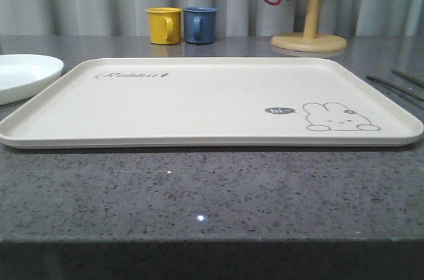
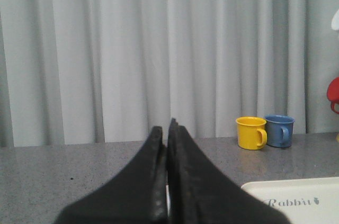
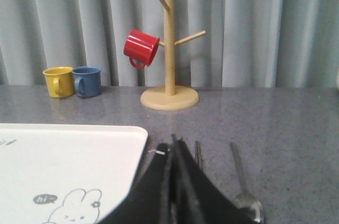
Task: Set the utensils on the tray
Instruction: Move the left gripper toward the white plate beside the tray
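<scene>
My left gripper [image 2: 167, 181] has its jaws pressed together, empty, with the plate [image 1: 23, 75] lying near them, just off the tray [image 1: 199, 104] corner. The tray is still bare. My right gripper [image 3: 174, 187] is likewise closed on nothing; the spoon [image 3: 244, 187] rests just beside its jaws on the table [image 1: 199, 194], other cutlery partly hidden underneath. I'd open the right jaws first and come down square across the spoon's handle.

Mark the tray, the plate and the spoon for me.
tray [image 1: 199, 104], front view, bare middle of its surface.
plate [image 1: 26, 71], front view, its rim.
spoon [image 3: 249, 200], right wrist view, its bowl.
</scene>
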You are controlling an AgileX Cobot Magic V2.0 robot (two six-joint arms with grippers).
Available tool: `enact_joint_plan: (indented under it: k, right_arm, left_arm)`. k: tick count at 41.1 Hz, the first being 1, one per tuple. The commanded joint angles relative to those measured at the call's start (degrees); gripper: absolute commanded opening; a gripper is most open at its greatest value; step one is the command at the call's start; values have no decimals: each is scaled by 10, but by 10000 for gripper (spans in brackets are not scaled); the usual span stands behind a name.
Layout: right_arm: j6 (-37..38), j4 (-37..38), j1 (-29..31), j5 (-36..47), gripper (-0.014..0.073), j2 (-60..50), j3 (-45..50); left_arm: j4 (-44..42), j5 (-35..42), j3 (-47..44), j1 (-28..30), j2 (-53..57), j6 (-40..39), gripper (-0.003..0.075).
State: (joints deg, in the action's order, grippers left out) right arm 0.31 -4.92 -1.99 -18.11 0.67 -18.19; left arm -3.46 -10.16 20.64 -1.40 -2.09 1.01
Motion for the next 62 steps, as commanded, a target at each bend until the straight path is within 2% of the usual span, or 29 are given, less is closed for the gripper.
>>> enact_joint_plan:
  k: [1,6,10,30,33,36,38,42,44,48,62]
  right_arm:
    - [-3,-2,0,-12,-68,47,-81]
    - [-3,-2,0,-85,-68,120,-161]
    - [-3,-2,0,-132,-68,171,-200]
    - [-3,-2,0,-156,-64,312,-206]
    - [-3,-2,0,-156,-23,320,-206]
    - [-3,-2,0,-156,83,325,-206]
    - [-3,-2,0,-156,184,326,-206]
    - [-3,-2,0,-156,369,326,-206]
    - [-3,-2,0,-156,410,326,-206]
    - [-3,-2,0,-156,416,326,-206]
    - [-3,-2,0,-155,415,326,-206]
  left_arm:
    - [1,-36,93,-4,-49,0,-18]
    - [-2,-162,192,-4,-125,1,-18]
    - [-2,-222,231,-4,-171,1,-18]
    - [2,-240,209,-4,-261,1,-18]
    - [0,-239,209,-4,-263,1,-8]
    - [-3,-239,209,-4,-264,1,47]
    - [-7,-239,209,-4,-265,1,114]
    - [-20,-239,209,-4,-267,1,305]
    - [-27,-242,209,-4,-270,1,384]
    - [-35,-255,209,-4,-284,1,456]
    - [-45,-336,281,-3,-461,1,452]
